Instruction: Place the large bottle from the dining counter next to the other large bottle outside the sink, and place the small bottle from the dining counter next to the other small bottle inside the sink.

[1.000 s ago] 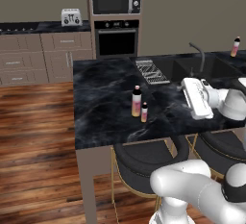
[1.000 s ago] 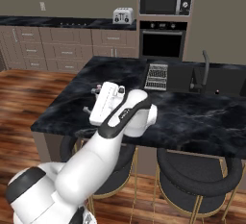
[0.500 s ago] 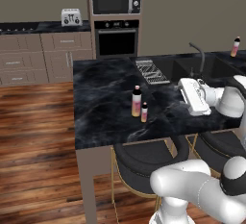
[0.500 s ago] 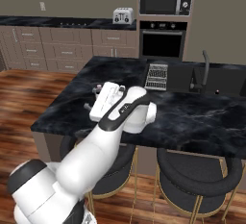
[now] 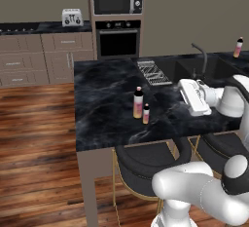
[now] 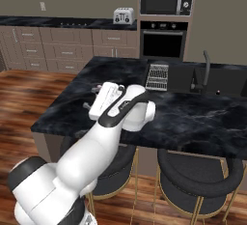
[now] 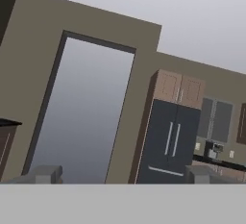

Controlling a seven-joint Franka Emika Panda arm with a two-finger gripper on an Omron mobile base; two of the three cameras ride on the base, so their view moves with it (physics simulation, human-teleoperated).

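On the dining counter [image 5: 107, 99] the large bottle [image 5: 138, 103], pink and orange with a dark cap, stands upright. The small bottle [image 5: 146, 114] stands just right of it and nearer the front edge. My gripper [image 5: 181, 94] hovers over the counter to the right of both bottles and apart from them. It also shows in the right base view [image 6: 91, 98], where my white hand hides the bottles. Its fingertips [image 7: 45, 172] stand wide apart in the hand view, open and empty. The sink [image 5: 194, 67] lies behind my hand. Another bottle [image 5: 239, 47] stands on the counter beyond the sink.
A ribbed drain rack [image 5: 153, 72] lies left of the sink and a thin curved faucet [image 5: 199, 55] rises beside the basin. Black stools [image 5: 146, 165] sit under the counter's front edge. Oven, microwave and toaster [image 5: 72, 16] line the back wall.
My hand has drifted slightly left over the counter and the arm behind it has shifted a little. The bottles have not moved, and the gripper stays open.
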